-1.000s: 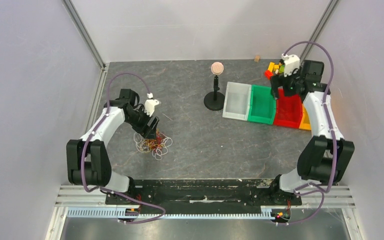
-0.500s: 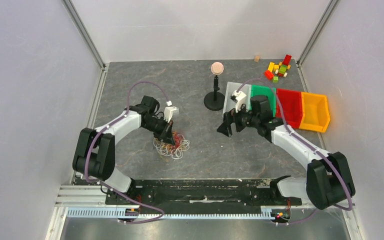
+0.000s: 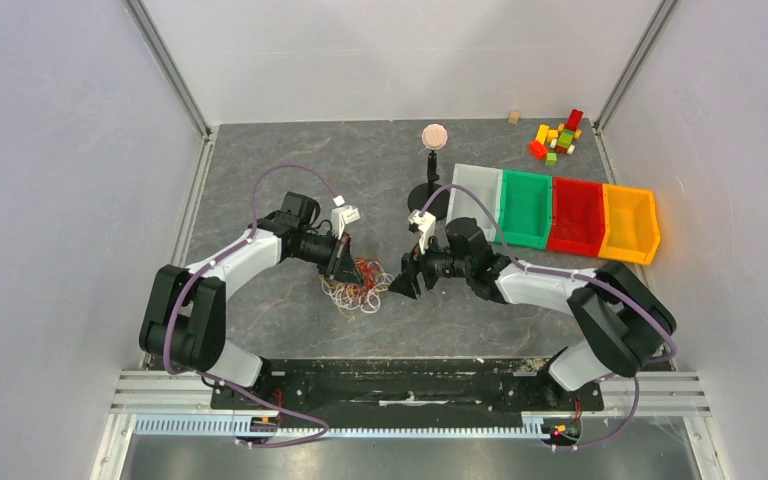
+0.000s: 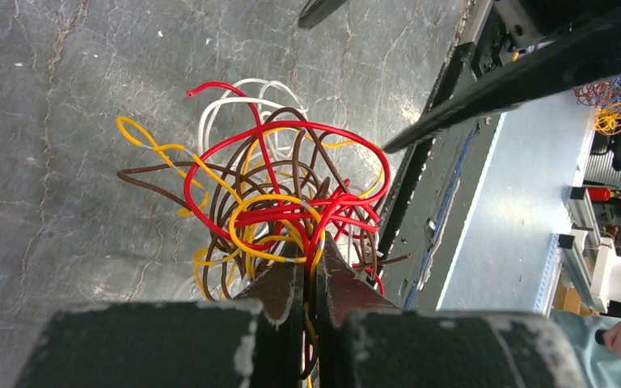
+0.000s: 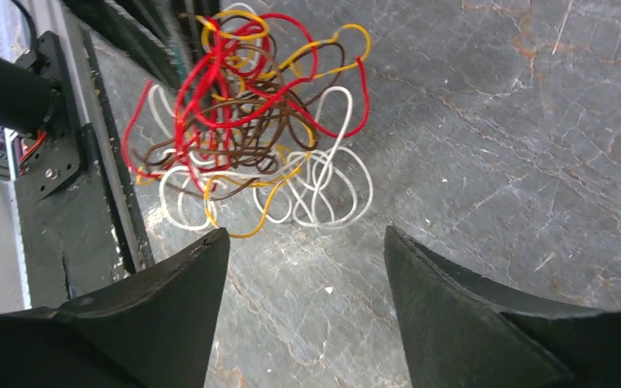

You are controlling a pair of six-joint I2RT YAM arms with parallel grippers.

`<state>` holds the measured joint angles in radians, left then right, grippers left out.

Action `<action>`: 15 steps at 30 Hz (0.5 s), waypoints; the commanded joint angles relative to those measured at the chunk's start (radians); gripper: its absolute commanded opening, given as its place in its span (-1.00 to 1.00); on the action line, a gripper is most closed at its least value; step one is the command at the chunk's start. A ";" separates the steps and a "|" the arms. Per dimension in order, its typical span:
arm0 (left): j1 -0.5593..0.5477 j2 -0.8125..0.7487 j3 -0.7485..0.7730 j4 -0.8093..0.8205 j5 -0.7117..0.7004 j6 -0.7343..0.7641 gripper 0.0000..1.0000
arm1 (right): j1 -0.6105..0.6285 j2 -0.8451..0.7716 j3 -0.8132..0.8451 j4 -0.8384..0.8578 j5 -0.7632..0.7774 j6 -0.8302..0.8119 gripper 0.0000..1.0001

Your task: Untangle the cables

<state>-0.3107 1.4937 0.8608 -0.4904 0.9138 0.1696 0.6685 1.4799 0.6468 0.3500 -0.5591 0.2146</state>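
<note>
Near the middle of the table, the left gripper pinches several strands of the cables, jaws nearly closed, probably anchoring them; the right gripper, jaws wide, faces them, likely to pull one loop free.

The tangle of thin red, yellow, brown and white cables lies on the grey stone-look table between the left gripper and the right gripper — touching the left, just beside the right. Behind stands a black ball-topped stand; right of it, a row of 4 plastic bins, small coloured blocks beyond.
</note>
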 commanded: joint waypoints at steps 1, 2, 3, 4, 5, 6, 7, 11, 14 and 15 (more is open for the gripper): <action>0.002 -0.018 0.001 0.015 0.045 -0.015 -0.95 | 0.011 0.069 0.058 0.151 0.074 0.025 0.37; 0.002 -0.018 0.000 0.013 0.042 -0.013 -0.95 | 0.012 0.083 0.064 0.159 0.084 0.025 0.31; 0.002 -0.017 0.000 0.012 0.041 -0.009 -0.95 | 0.013 0.097 0.073 0.171 0.092 0.026 0.27; 0.002 -0.017 -0.001 0.012 0.042 -0.007 -0.95 | 0.014 0.108 0.078 0.179 0.098 0.025 0.22; 0.002 -0.013 0.001 0.012 0.042 -0.006 -0.95 | 0.014 0.122 0.085 0.188 0.098 0.025 0.18; 0.002 -0.010 0.003 0.012 0.043 -0.006 -0.96 | 0.018 0.134 0.094 0.190 0.099 0.021 0.16; 0.002 -0.006 0.006 0.012 0.043 -0.006 -0.96 | 0.023 0.147 0.101 0.190 0.103 0.014 0.12; 0.002 0.006 0.014 0.013 0.045 -0.006 -0.95 | 0.051 0.191 0.117 0.199 0.124 -0.004 0.10; 0.009 0.004 0.011 0.014 0.061 0.001 -0.95 | 0.059 0.228 0.123 0.207 0.135 -0.011 0.10; 0.010 0.003 0.010 0.015 0.063 0.004 -0.96 | 0.058 0.239 0.126 0.212 0.135 -0.009 0.10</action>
<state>-0.3092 1.4963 0.8608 -0.4915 0.9211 0.1684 0.7147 1.6764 0.7349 0.4961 -0.4522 0.2245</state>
